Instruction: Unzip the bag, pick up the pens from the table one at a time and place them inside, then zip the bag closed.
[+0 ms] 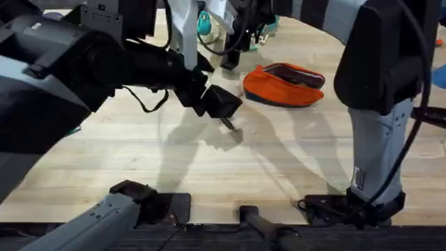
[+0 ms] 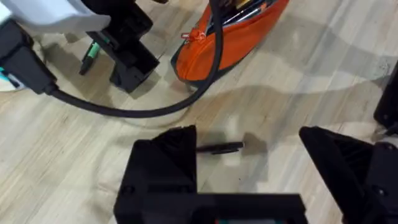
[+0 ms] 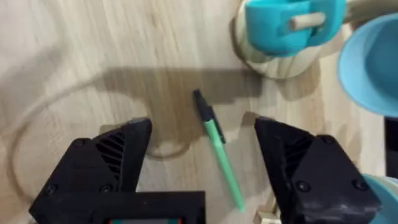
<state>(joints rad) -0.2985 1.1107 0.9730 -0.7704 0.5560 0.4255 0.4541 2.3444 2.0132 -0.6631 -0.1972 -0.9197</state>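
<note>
Right gripper (image 3: 202,162) spread over green pen (image 3: 217,146)

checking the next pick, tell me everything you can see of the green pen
The green pen is a slim, light green stick, plastic by its look, with a dark tip at one end. It lies flat on the pale wooden table, near a teal stand. It sits between the right gripper's open black fingers, which hang above it; nothing appears to touch it but the table. Its far end is clear of the gripper body.

Two pens lie on the table (image 1: 139,160), one before the bag (image 1: 282,87).
</note>
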